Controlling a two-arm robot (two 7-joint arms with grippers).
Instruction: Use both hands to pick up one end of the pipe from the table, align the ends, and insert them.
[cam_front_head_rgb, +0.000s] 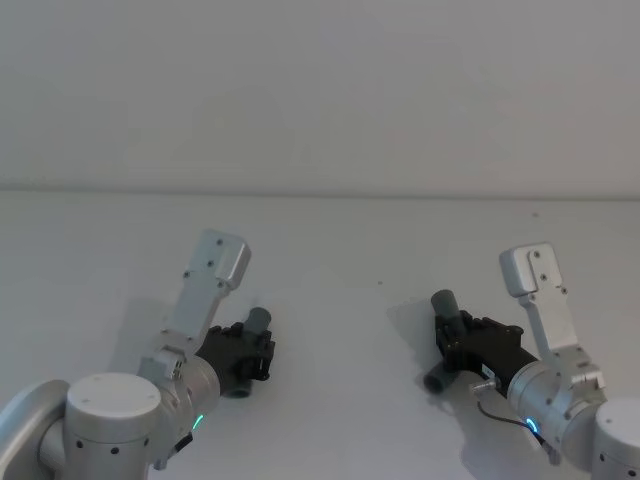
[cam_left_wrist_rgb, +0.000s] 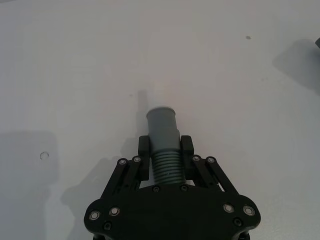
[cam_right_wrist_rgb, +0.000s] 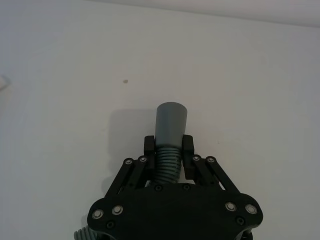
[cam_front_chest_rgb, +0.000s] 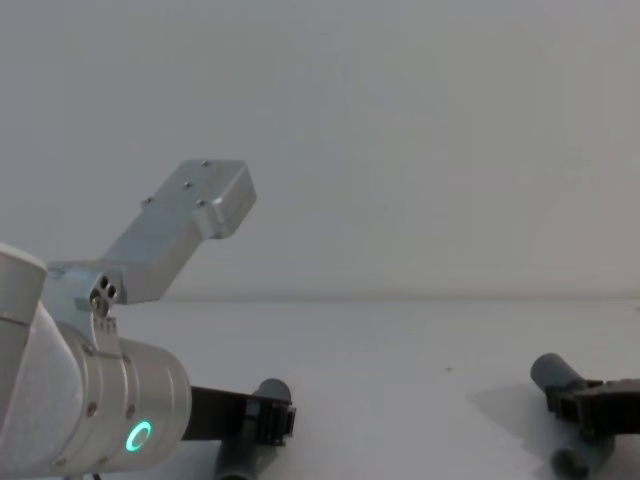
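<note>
Head view: open table (cam_front_head_rgb: 350, 262) beyond pipe (cam_front_head_rgb: 444, 301)

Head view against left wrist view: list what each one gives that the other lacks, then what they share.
Head view adds: the right black skeletal tool shut just below the right smooth grey cuff, held well apart from the left one. The left wrist view catches at most a dark sliver there at its edge.
Left wrist view adds: a close look at the grip, with the fingers clamped on the dark grey corrugated hose just behind the cuff.
Shared: the left black skeletal tool, the left smooth grey cuff and the plain white table.
</note>
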